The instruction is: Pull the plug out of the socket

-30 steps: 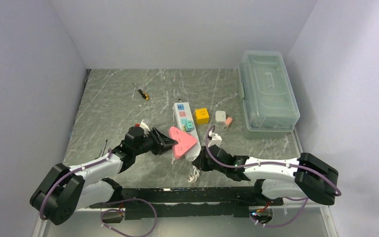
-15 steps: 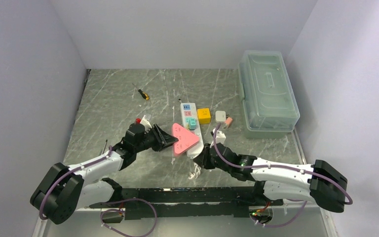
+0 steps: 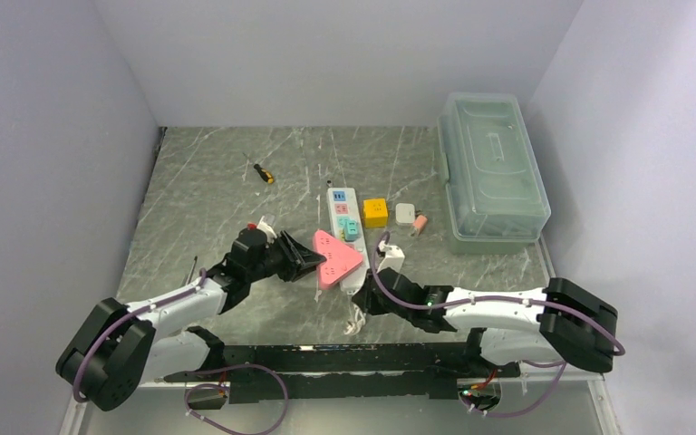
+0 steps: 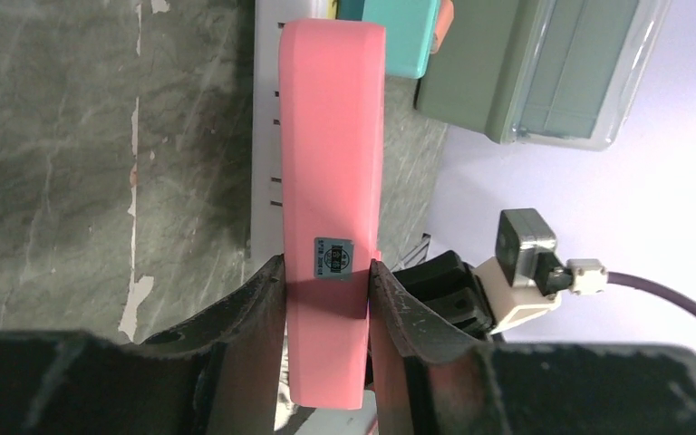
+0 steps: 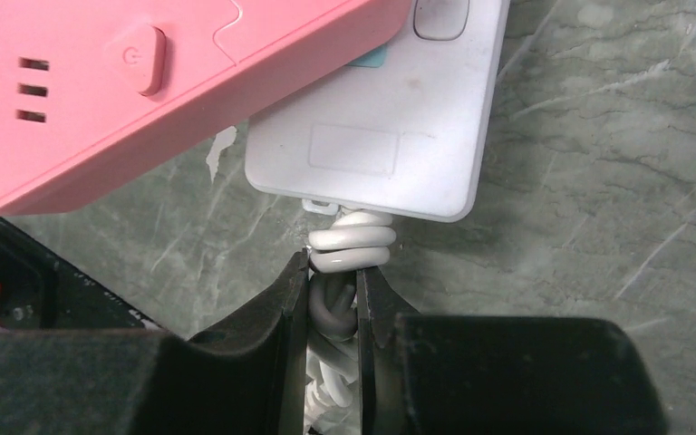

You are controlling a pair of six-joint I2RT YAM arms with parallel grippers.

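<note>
The plug [image 3: 337, 258] is a pink triangular adapter lying over the near end of the socket [image 3: 343, 210], a long white power strip with coloured outlet faces. I cannot tell whether its prongs are seated. My left gripper [image 3: 311, 261] is shut on the plug's left edge; in the left wrist view both fingers press the pink body [image 4: 331, 181] around my left gripper [image 4: 326, 290]. My right gripper [image 3: 363, 299] is shut on the coiled white cord [image 5: 349, 246] at the strip's near end [image 5: 390, 127]; the right gripper's [image 5: 333, 299] fingers clamp the cord.
A teal plug [image 3: 351, 229] sits in the strip beyond the pink one. A yellow cube [image 3: 375, 212], a white adapter [image 3: 405, 213] and a small pink item [image 3: 420, 223] lie to the right. A clear lidded box [image 3: 491, 168] stands far right. A screwdriver [image 3: 263, 172] lies far left.
The right arm's elbow swung out to the right and came back. The strip shifted slightly on the table. Both grippers kept their holds.
</note>
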